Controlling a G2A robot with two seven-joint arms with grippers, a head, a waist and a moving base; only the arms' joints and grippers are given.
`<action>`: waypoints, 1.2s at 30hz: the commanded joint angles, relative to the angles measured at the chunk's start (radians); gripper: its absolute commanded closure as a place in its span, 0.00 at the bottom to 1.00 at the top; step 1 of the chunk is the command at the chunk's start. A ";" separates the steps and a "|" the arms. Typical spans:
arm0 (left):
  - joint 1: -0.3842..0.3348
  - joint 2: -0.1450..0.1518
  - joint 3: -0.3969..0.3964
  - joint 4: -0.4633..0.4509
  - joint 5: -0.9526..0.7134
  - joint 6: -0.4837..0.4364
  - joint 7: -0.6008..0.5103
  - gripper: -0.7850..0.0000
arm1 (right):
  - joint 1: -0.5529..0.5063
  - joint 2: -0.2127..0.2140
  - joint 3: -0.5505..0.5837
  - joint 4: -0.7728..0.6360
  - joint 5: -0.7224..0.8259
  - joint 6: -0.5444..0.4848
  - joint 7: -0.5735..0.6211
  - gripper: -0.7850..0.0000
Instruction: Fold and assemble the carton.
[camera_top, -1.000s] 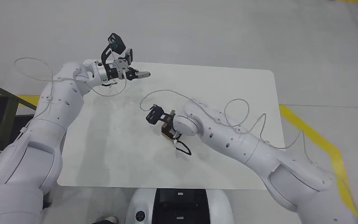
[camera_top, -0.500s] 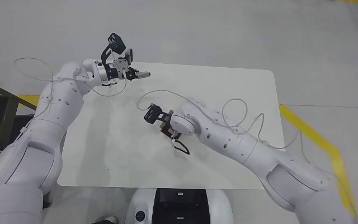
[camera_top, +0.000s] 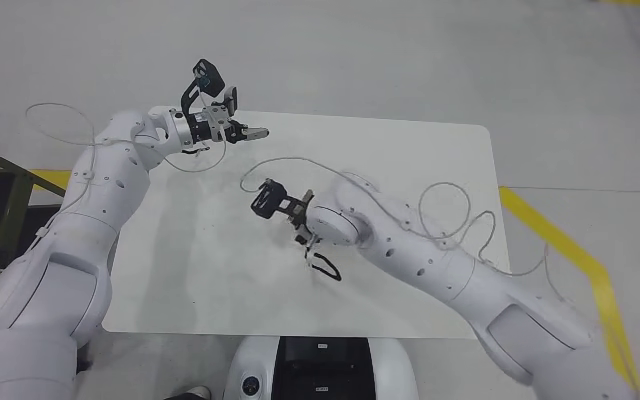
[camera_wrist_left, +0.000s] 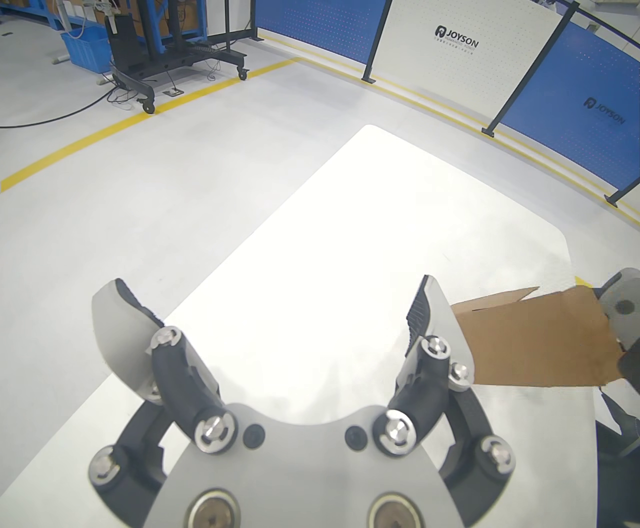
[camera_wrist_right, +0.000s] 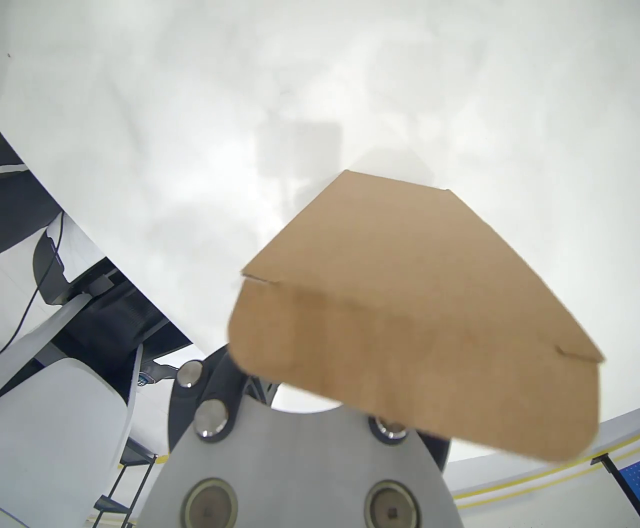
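A flat brown carton (camera_wrist_right: 415, 320) is held above the white table (camera_top: 420, 170) near its middle. My right gripper (camera_wrist_left: 619, 320) is shut on one end of it; in the right wrist view the cardboard hides the fingers. From above, only a sliver of the carton (camera_top: 299, 232) peeks from under the right wrist. In the left wrist view the carton (camera_wrist_left: 530, 345) sticks out sideways just beyond one fingertip. My left gripper (camera_wrist_left: 272, 305) is open with nothing in it. It hovers over the table's far left corner (camera_top: 256, 132), apart from the carton.
A black cable loop (camera_top: 325, 268) hangs below the right wrist, and thin white cables (camera_top: 440, 205) trail along that arm. Bare tabletop spreads to the right and front. Beyond the table are yellow floor lines (camera_wrist_left: 125, 125) and blue partition panels (camera_wrist_left: 565, 95).
The right wrist has shifted slightly left and farther back over the table with the carton. The left arm has stayed still.
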 joint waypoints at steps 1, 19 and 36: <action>0.000 0.000 0.000 0.000 0.000 0.000 0.000 0.00 | -0.010 0.007 0.021 -0.037 -0.005 0.004 0.008 1.00; 0.000 0.000 0.000 0.000 0.000 0.000 0.000 0.00 | -0.179 0.078 0.253 -0.300 0.034 0.014 0.041 1.00; 0.000 0.000 0.000 0.000 0.000 0.000 0.000 0.00 | -0.382 0.144 0.535 -0.293 0.233 -0.105 -0.103 0.67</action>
